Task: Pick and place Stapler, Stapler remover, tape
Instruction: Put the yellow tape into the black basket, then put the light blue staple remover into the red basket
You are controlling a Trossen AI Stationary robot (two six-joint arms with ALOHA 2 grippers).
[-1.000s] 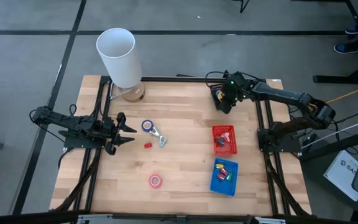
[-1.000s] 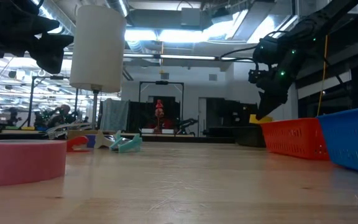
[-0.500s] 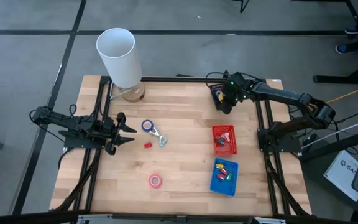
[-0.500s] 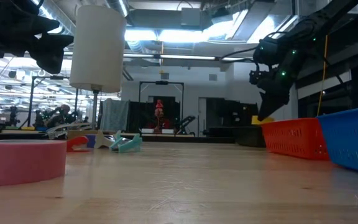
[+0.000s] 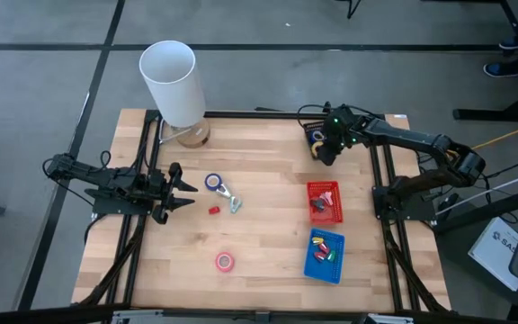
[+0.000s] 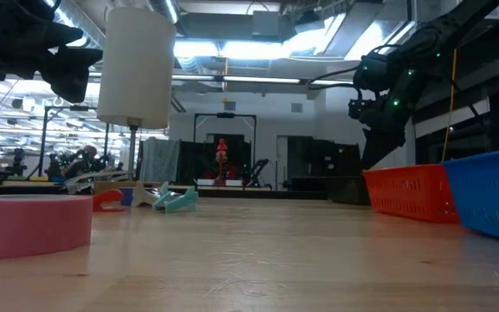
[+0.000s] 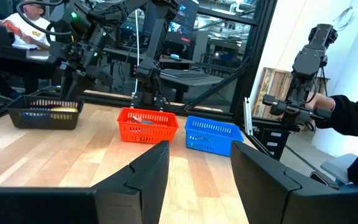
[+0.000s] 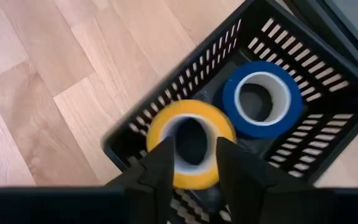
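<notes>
— Yellow tape (image 8: 190, 143) sits in the black basket (image 8: 328, 93) beside a blue tape (image 8: 263, 99), at the upper right of the table (image 5: 268, 270) in the high view. The right gripper (image 8: 191, 163) hangs just over the yellow roll, fingers (image 8: 163, 163) parted on either side of it.

— Is it gripping the roll?

— I cannot tell whether the pads touch it. A second ago a yellow spot showed at the gripper's tip in the low view; now it doesn't.

— And the left gripper (image 5: 187, 192)?

— Unmoved at the centre left, jaws spread, nothing between them (the wrist view shows the gap plainly).

— The rest?

— All where it was: another blue tape (image 5: 212, 182) touching the stapler remover (image 5: 229, 197) at centre, the pink tape (image 5: 225, 262) lower down, the red basket (image 5: 325, 202) and blue basket (image 5: 325, 256) at the right.
</notes>
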